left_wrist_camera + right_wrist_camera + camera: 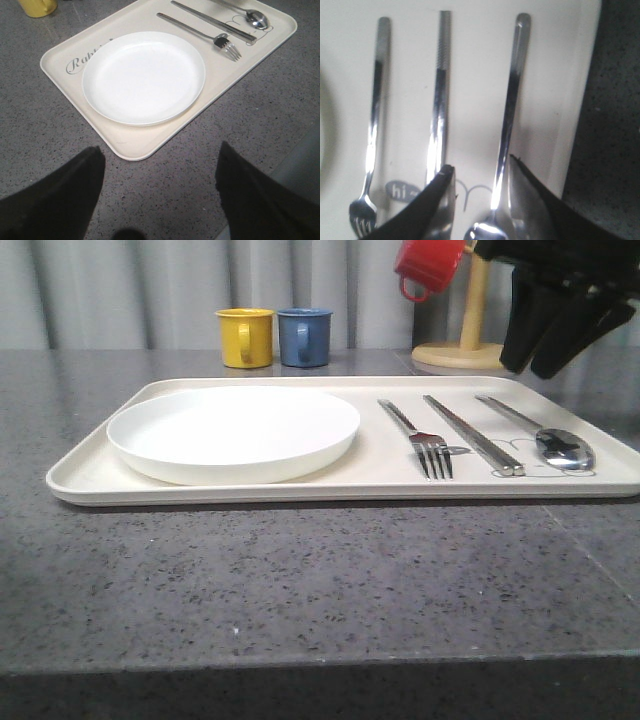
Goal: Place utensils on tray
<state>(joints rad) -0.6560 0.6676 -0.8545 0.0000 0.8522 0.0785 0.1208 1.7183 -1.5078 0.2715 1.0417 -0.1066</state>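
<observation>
Grey speckled worktop [300, 580] carries the cream tray [90, 480], w/ a round white plate [233, 432] on its left half. On the right half, side by side, not touching: fork [420, 437], chopsticks [473, 434], spoon [545, 435], spoon nearest the right rim. Right pincer [480, 200] is above the spoon, fingers apart, empty. Left pincer [160, 200] spread wide over bare worktop near the tray's corner, empty. Yellow mug [245, 337] & blue mug [304, 336] stand behind the tray
</observation>
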